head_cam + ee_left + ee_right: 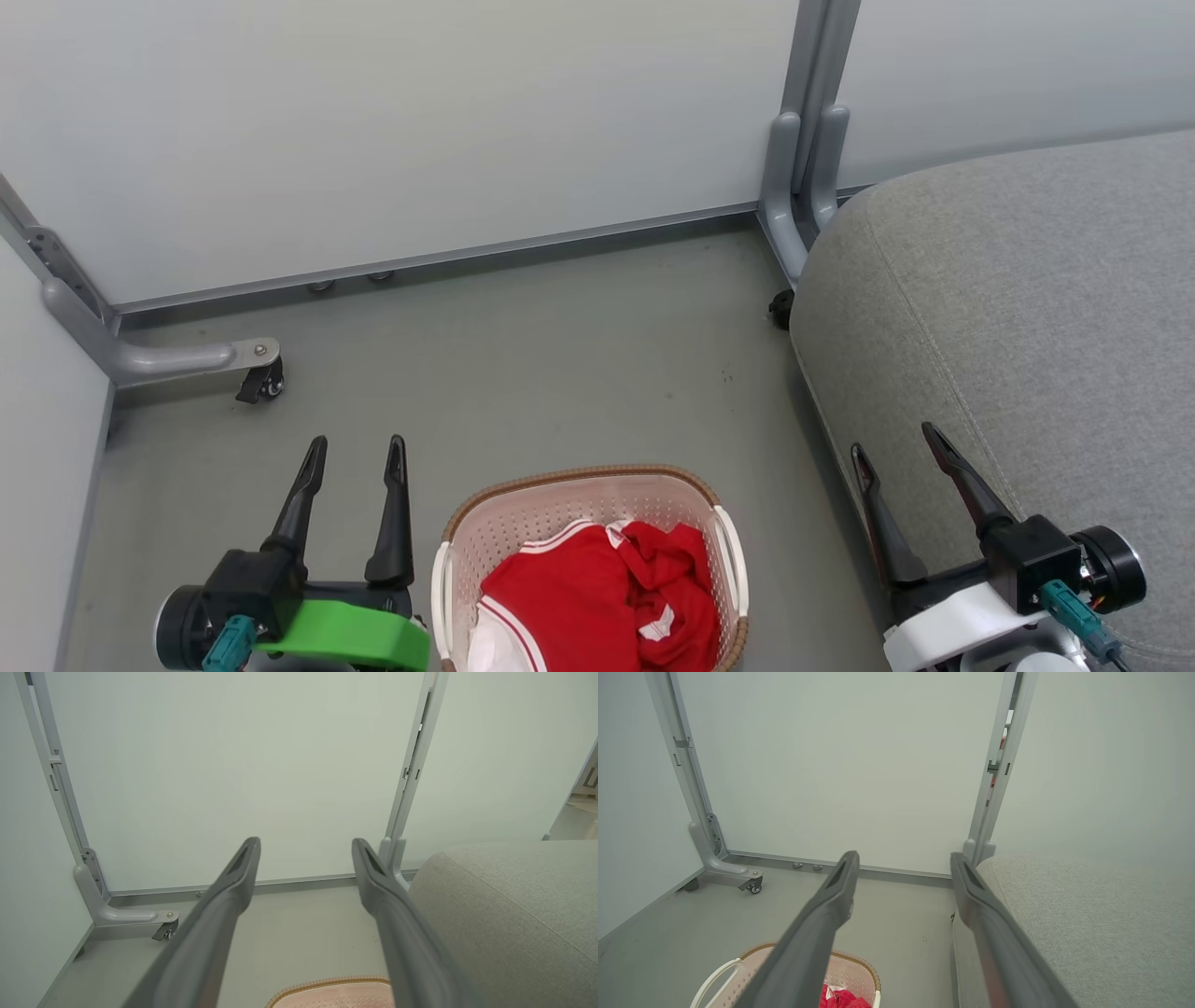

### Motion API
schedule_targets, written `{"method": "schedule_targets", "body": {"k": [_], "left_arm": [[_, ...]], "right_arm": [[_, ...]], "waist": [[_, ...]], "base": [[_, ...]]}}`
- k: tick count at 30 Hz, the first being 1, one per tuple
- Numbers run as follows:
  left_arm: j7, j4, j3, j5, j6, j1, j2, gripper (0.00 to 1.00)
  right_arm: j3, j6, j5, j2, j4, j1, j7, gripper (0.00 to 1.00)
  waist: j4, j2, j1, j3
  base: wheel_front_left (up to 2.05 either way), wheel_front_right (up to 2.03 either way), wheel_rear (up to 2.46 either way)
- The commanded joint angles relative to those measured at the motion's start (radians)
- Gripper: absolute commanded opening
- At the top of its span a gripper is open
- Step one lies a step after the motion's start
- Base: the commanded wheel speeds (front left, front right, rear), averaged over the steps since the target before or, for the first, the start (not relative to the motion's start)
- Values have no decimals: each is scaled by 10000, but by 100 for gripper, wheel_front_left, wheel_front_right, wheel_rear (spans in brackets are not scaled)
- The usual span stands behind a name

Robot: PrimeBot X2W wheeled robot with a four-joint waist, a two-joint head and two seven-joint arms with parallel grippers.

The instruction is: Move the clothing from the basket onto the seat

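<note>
Plainly the left tool [358, 439] and right tool [891, 439] gape empty, flanking the basket [579, 473] holding clothing [579, 597].

Walls: pale grey-green partition panels [373, 140] box in this corner, plain and matte.
Frame: grey metal posts [808, 121] join the panels, and a bottom rail [439, 257] runs between them.
Foot: a bracket leg [177, 357] juts out on a small black caster [261, 381].
Floor: smooth grey floor [560, 373] with a few dark specks.
Light: soft and even, with only faint shadows.
</note>
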State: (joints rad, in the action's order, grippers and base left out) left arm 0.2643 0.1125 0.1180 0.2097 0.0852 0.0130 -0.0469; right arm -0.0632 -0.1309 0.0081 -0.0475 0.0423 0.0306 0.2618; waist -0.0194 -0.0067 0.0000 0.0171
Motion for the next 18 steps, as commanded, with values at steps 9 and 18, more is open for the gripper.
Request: {"method": "schedule_targets", "body": {"k": [9,18], "left_arm": [[2,51,16,90,-23,79,-63,100],[2,146,117,143,-8,134,-63,100]], "right_arm": [[-17,3,15,-54,-33,143,49,100],[70,3,47,-54,-70,156,47,100]], "waist": [[-66,67,0,-40],[-186,67,0,-233]], "base": [[0,0,0],[0,0,0]]}}
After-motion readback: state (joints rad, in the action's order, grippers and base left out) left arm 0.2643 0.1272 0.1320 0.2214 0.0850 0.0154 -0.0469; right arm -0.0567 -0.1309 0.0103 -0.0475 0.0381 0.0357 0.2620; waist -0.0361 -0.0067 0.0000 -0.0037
